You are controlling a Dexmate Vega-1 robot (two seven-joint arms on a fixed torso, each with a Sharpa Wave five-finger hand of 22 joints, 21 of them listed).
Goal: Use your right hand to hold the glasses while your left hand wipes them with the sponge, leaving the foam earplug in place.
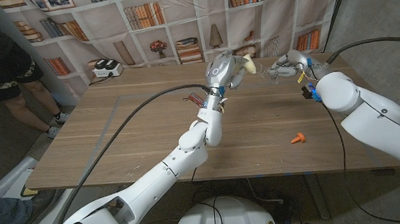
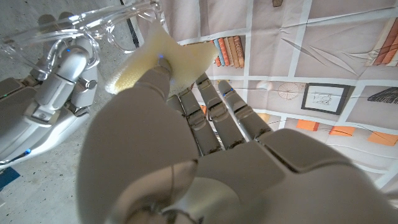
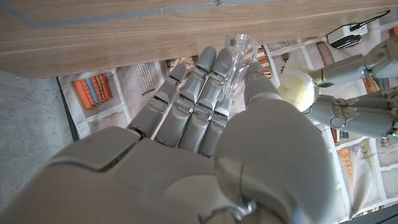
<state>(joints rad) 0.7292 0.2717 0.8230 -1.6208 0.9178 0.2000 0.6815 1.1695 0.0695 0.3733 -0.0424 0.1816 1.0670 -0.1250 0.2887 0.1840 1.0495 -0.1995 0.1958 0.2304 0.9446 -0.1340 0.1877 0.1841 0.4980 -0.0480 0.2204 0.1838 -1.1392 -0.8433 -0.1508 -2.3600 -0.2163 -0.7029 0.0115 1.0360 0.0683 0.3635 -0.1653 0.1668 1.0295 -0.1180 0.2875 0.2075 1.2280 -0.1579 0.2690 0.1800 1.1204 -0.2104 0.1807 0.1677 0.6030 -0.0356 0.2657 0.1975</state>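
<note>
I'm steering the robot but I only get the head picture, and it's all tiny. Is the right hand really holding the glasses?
Observer: Yes. In the right wrist view the right hand pinches the clear glasses between thumb and fingers.
Operator: What does the sponge look like up close?
Observer: In the left wrist view the sponge is pale yellow, pinched in the left hand.
Operator: Is it touching the glasses?
Observer: The left wrist view shows its edge right at the clear frame; I can't tell if it touches.
</note>
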